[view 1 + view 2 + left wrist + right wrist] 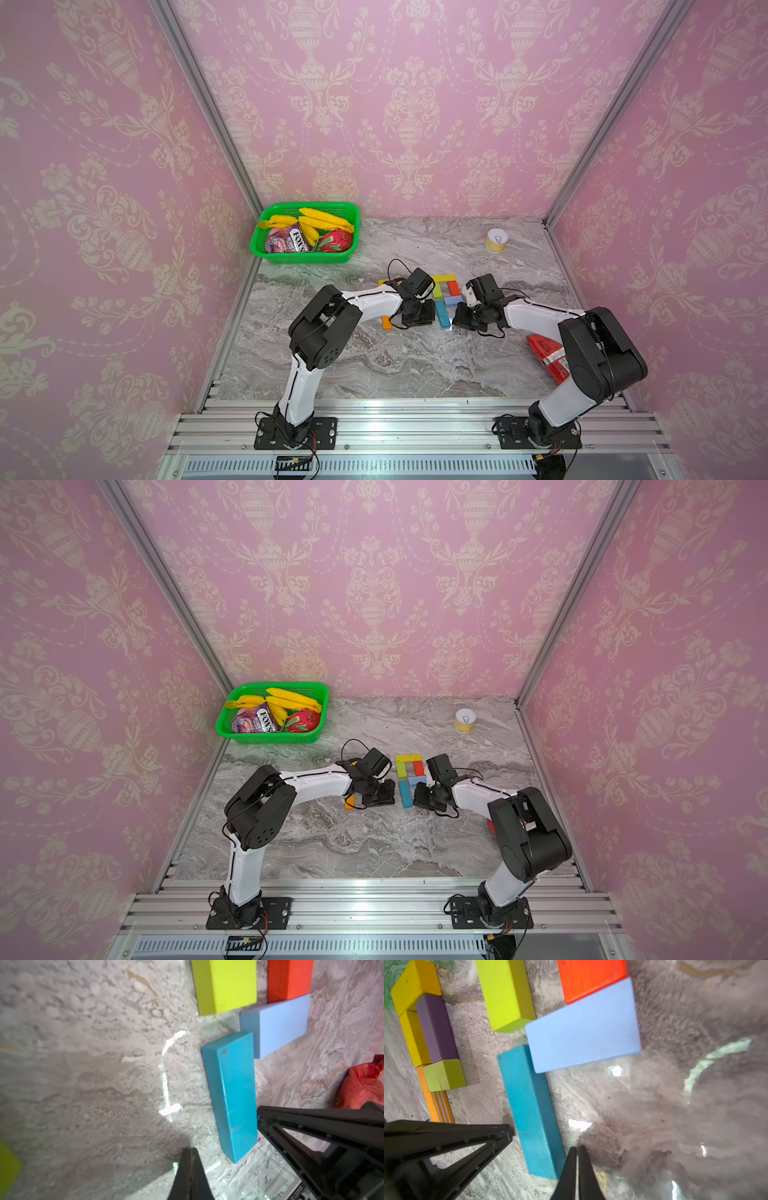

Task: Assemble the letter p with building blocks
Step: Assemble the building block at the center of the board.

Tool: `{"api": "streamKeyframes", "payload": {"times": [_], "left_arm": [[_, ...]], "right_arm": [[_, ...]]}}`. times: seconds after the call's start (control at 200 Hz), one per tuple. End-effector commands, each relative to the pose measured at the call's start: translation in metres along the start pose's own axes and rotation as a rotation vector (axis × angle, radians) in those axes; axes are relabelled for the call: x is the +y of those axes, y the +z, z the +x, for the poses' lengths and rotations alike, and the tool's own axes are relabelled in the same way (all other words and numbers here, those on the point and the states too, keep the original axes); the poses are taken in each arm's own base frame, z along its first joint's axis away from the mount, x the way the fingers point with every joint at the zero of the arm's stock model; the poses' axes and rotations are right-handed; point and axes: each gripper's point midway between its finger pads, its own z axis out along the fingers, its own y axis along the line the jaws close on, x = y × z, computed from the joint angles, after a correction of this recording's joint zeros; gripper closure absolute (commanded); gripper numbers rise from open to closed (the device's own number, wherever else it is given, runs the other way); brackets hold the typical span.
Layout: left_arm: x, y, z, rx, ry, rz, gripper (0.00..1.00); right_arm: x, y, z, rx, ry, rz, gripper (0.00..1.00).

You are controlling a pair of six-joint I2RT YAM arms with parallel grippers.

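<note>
Clenched tight and gripping nothing, the left jaws and right jaws sat low over the bench (374,365), tips facing each other, w/ the teal block (443,315) flat between them. The right jaws were hard by one long edge, poss. touching, couldn't tell. The left jaws stood a little off the opposite edge.

Prob. reason: shut jaws make a blunt pusher, so the teal block looked due for squaring up as the p's stem, one side nudging, the other acting as a stop.

Rest of the p lay just past both jaw tips, away from the arm bases. The lime green block (439,291) carried the stem on, and the yellow block (444,277) capped it. The red block (454,287) and light blue block (454,301) closed the bowl on the right jaws' side. The teal block wasn't quite in line w/ the lime one, and the light blue lay skewed, a corner against the teal's end. So the letter was nearly done, alignment pending.

Obstacles: a hard shove on the teal block could knock the light blue corner and open the bowl. Spare blocks, incl. the purple block (436,1028) and orange block (436,1105), huddled on the left jaws' outer side, limiting swing room there. The red packet (547,353) lay behind the right jaws, by that arm's elbow. The green basket (303,261) and small can (496,241) were well clear.
</note>
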Motion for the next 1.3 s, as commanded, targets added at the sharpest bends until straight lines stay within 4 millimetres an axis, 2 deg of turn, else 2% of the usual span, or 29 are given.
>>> {"api": "streamKeyframes", "payload": {"times": [0.0,0.6,1.296], "left_arm": [[-0.001,-0.008,0.005,-0.004,-0.001,-0.02,1.0],[-0.013,0.011,-0.004,0.042,0.01,-0.018,1.0],[-0.009,0.019,-0.01,0.055,-0.004,-0.02,1.0]], "right_arm": [[-0.01,0.005,0.015,0.048,0.026,0.015,0.91],[-0.005,0.017,0.0,0.07,0.011,0.025,0.91],[-0.001,0.022,-0.01,0.071,0.014,0.027,0.91]]}}
